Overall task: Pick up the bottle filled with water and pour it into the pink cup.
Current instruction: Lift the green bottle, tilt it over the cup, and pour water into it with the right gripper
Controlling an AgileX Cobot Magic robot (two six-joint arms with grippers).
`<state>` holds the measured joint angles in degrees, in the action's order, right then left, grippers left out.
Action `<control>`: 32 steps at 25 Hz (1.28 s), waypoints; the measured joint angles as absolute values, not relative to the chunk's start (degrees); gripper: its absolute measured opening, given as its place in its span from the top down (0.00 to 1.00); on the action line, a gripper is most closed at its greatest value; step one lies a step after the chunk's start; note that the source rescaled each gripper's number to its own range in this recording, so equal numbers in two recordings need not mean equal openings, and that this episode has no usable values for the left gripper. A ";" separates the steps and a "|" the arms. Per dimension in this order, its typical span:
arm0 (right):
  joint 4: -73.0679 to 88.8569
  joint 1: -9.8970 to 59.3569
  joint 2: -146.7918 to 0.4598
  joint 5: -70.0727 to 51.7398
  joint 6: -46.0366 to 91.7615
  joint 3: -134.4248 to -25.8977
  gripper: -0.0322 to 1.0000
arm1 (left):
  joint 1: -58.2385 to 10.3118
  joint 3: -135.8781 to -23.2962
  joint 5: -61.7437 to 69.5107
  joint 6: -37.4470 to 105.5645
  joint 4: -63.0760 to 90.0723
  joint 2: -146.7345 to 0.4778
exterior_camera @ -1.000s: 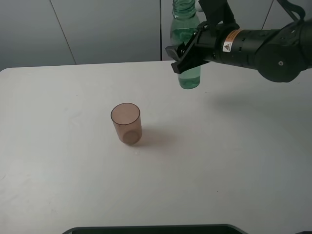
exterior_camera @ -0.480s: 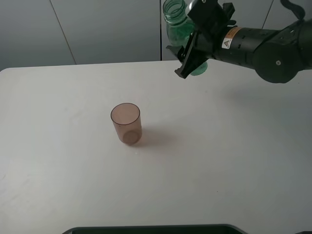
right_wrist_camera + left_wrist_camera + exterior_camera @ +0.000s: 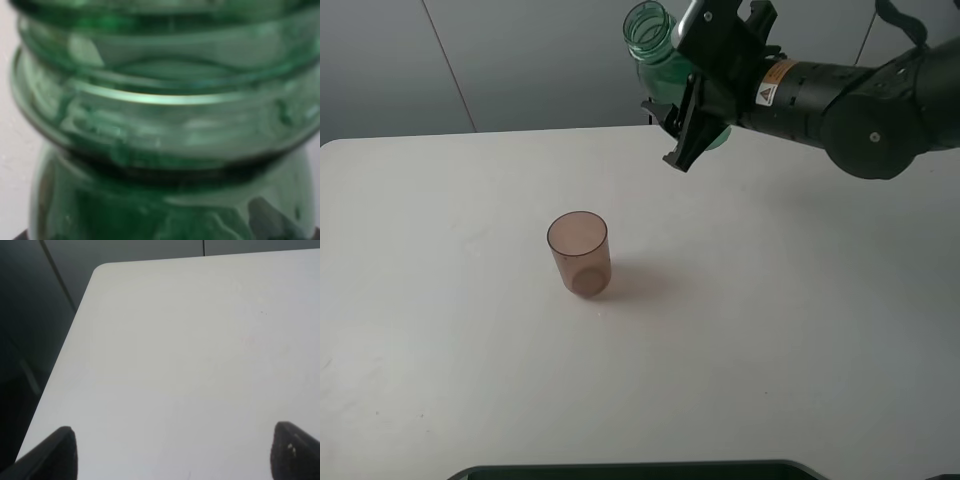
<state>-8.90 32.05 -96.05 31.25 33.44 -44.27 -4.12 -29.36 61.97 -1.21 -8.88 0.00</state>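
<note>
Clamping the bottle (image 3: 655,60) in the right gripper (image 3: 670,125) high over the surface (image 3: 770,330), neck tipped left toward the pink cup (image 3: 579,253), well apart down-left of the mouth.

glossy black right arm (image 3: 865,110), rounded housings; white-and-orange warning sticker (image 3: 775,82) with a triangle near the wrist; thin black cable (image 3: 898,22) looped behind. angular black fingers (image 3: 686,138). left gripper's rounded matte-black fingertips (image 3: 55,452).

Soft, even light casts a faint shadow beside the pink cup (image 3: 579,253); the close-up bottle (image 3: 160,125) is blurred.
</note>
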 joint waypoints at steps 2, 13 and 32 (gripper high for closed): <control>-7.18 32.68 -96.72 32.79 36.53 -44.27 0.97 | -4.12 -29.36 61.97 -1.21 -8.88 0.00; -5.06 34.17 -101.48 37.46 50.25 -44.27 0.97 | -4.12 -29.36 61.97 -1.21 -8.88 0.00; -0.66 34.17 -106.82 38.58 61.71 -47.12 0.97 | -4.12 -29.36 61.97 -1.21 -8.88 0.00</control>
